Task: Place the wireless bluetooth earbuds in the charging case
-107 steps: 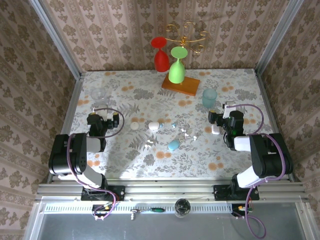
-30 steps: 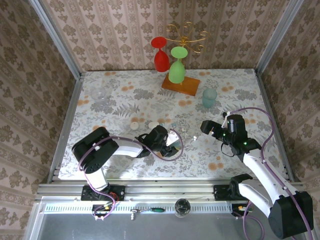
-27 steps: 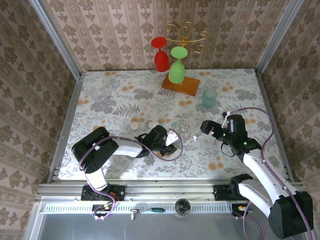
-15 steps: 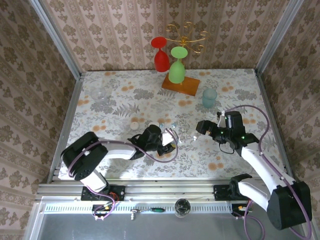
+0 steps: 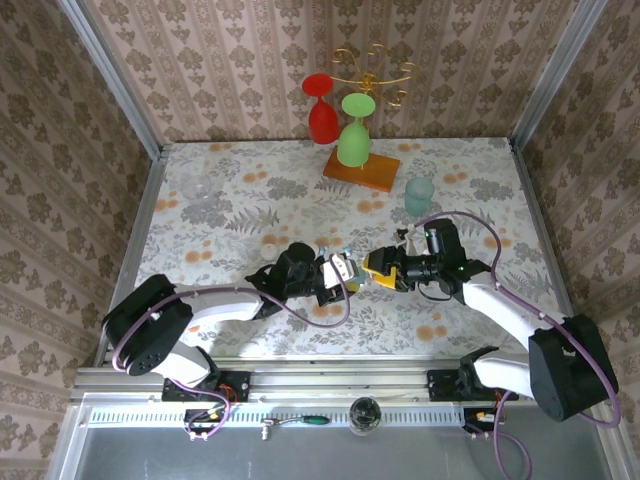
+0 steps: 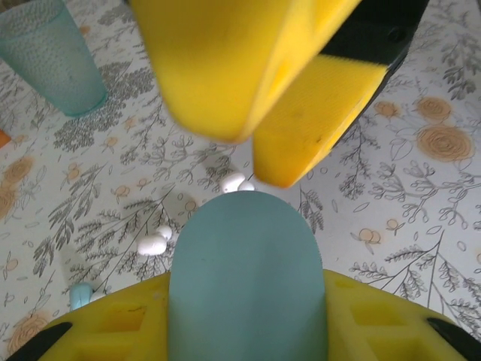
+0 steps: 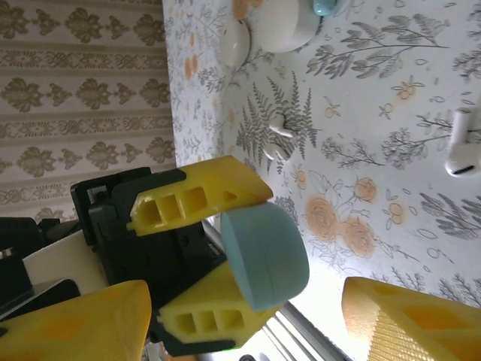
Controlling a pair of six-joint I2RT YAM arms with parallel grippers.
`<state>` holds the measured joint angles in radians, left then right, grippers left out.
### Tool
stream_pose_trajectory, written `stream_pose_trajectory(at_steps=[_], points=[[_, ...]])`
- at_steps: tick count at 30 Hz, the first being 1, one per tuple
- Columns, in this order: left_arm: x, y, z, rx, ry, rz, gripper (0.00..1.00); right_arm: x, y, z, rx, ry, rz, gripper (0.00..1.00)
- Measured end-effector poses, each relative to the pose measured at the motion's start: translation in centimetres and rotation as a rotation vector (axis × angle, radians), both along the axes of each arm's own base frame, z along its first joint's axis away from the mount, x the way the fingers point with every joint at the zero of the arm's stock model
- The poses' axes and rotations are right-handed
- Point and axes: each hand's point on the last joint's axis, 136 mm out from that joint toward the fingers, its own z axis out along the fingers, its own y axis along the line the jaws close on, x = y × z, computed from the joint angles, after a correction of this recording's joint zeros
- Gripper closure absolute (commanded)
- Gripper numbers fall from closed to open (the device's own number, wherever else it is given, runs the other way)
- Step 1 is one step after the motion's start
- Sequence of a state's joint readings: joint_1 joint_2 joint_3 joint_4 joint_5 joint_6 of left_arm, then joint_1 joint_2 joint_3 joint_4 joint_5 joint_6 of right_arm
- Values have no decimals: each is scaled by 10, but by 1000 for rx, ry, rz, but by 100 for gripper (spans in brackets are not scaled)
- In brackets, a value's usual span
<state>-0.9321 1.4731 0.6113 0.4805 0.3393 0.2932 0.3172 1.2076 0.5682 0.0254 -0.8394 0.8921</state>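
- Nearest me, the left pincer [image 5: 340,272] is clamped on the blue case [image 7: 264,256], a finger on either side, so the rounded end sticks out free; it seems held up off the surface [image 5: 250,190], I'd say to offer it across rather than work on it where it lay.
- Facing it, almost nose to nose, the right pincer [image 5: 380,271] has its fingers spread well apart, wider than the case, and grips nothing; that looks like readiness to take or steady the free end.
- The case looks closed from where I stand; I see no parted seam, so opening it should come before any bud goes in.
- Just beyond the pincers the earbuds [image 7: 279,124] lie loose on the surface; two white ones sit close together, other white ones lie apart, and a pale blue one [image 6: 80,295] is off to the side; none is in a case, and all lie in the open where a pincer could drop onto them.
- Past them sits a white case [image 7: 289,30], untouched.
- Farther back stands a teal cup [image 5: 419,195]; at the far edge a red glass [image 5: 321,110] and a green glass [image 5: 353,135] hang over a wooden stand [image 5: 362,168], well apart from the work.
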Motion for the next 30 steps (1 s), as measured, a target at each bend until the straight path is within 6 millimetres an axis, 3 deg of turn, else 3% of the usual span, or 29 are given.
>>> stream_pose_trajectory(at_steps=[5, 10, 12, 15, 19, 21, 24, 30], points=[[-2, -2, 10, -24, -7, -18, 62, 2, 5, 1, 21, 4, 4, 38], [0, -7, 20, -52, -22, -23, 63, 2, 11, -1, 31, 10, 18, 51], [1, -7, 22, -64, -21, -19, 63, 1, 13, 0, 41, 15, 29, 57], [1, -7, 22, -68, -10, -17, 63, 1, 15, 4, 53, -4, 43, 73], [1, -6, 22, -74, 17, -12, 61, 2, 15, 5, 55, -18, 50, 82], [1, -7, 23, -78, 22, -11, 55, 2, 14, 5, 56, -20, 50, 83], [3, -7, 26, -92, 15, -5, 33, 2, 14, 5, 59, -15, 49, 84], [22, -2, 52, -212, 3, 79, 9, 17, 1, 16, 99, 3, -34, 88]])
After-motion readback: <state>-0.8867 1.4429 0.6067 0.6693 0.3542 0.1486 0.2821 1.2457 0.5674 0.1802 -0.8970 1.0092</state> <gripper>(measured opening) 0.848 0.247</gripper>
